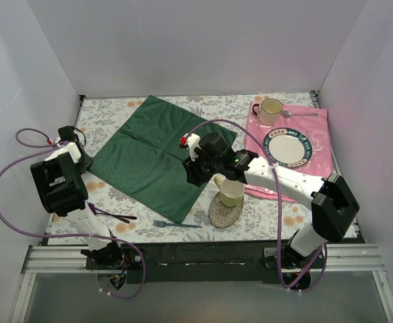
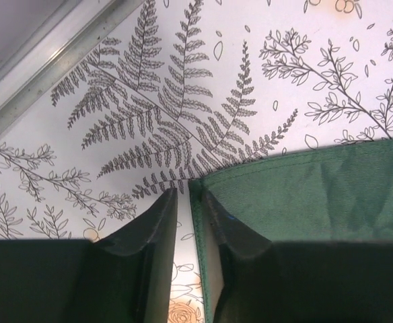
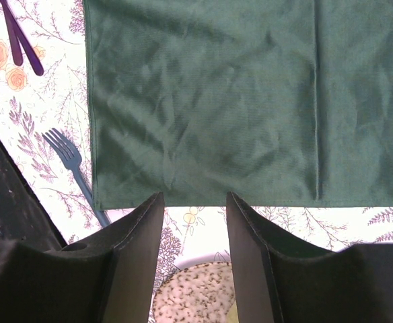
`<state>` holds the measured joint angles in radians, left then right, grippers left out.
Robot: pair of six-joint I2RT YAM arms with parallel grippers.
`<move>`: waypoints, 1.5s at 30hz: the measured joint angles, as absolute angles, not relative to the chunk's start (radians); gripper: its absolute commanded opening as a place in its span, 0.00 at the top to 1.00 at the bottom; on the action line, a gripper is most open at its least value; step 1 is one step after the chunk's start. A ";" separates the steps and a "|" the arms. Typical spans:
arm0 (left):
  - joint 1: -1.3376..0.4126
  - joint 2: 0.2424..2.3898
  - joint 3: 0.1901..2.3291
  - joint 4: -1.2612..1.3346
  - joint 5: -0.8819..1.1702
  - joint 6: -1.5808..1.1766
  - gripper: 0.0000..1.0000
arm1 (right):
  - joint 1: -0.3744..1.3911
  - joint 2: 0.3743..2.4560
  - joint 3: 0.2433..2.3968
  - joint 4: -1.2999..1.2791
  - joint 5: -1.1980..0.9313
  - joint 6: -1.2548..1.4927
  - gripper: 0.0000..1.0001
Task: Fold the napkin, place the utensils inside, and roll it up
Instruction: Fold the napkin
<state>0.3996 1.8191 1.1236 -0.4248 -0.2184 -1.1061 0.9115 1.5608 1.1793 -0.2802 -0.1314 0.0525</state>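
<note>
Across the middle of the floral counter (image 1: pixel 116 114) the dark green napkin (image 1: pixel 149 151) lies spread open in a single flat layer, set like a diamond, with only faint creases showing. No fold has been made, so the task looks to be at its very start.

The slate-blue fork (image 1: pixel 176 224) lies on the counter at the napkin's near corner, untouched, its handle against the cloth. A purple-headed utensil (image 1: pixel 112 214) lies further left.

The left gripper (image 2: pixel 183 192) sits at the napkin's left corner, its jaws only a narrow slit apart. The hem runs up through that slit against one finger. Whether the cloth is pinched is hard to tell, but bare counter shows in the gap, so the jaws seem not to have closed.

The right gripper (image 3: pixel 194 200) hovers with its jaws well apart and empty over the napkin's near-right edge, close to a yellow-green cup (image 1: pixel 231 194) on a speckled coaster (image 1: pixel 220 214).

Left to do, by my reading, is everything: fold the napkin, lay the fork inside, roll it up.
</note>
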 measured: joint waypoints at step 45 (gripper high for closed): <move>-0.447 2.187 1.808 -0.525 -0.185 -1.202 1.00 | 0.554 1.527 1.169 -0.319 -0.020 0.179 0.50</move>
<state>-0.4473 2.1868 1.8076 -0.5247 -0.1848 -1.2018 0.5537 1.5269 1.1690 -0.3187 -0.0204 0.1795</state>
